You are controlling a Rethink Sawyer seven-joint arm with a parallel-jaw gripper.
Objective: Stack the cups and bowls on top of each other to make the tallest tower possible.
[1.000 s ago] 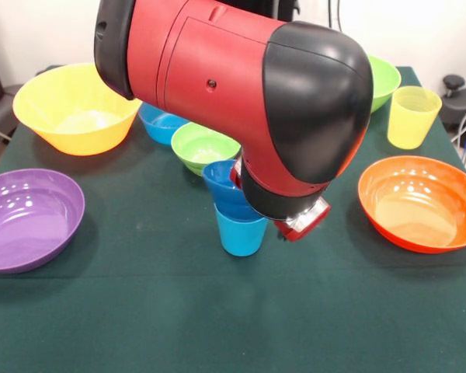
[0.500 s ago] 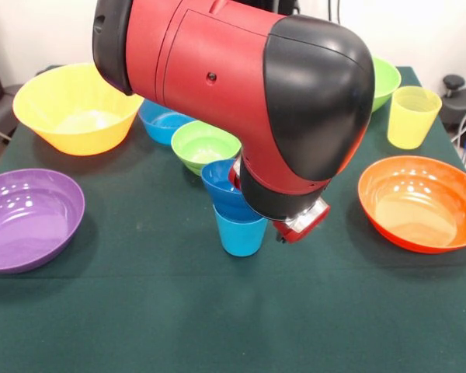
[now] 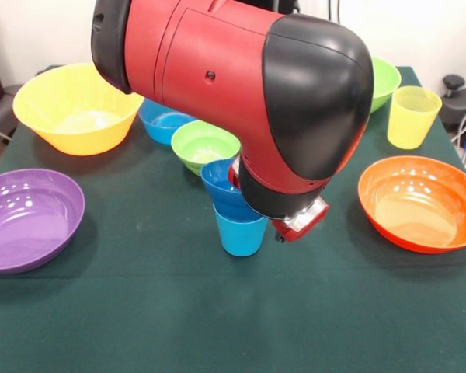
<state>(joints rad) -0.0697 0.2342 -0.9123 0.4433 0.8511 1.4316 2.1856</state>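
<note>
The dark blue bowl (image 3: 222, 186) sits mouth-up on the upright blue cup (image 3: 240, 231) (fingers' state hidden).

A: The cup (image 3: 240, 232) beside the gripper (image 3: 299, 224)?
B: Light blue, with a dark blue bowl (image 3: 223, 189) on it.
A: And further off?
B: A lime green bowl (image 3: 203, 145), a purple bowl (image 3: 27, 219), an orange bowl (image 3: 419, 202) and a yellow cup (image 3: 412, 116).

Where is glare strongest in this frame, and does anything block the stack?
Front view: bright highlights sit on the purple bowl and orange bowl; the arm fills the upper middle, hiding part of the end effector and part of the dark blue bowl on the blue cup.
</note>
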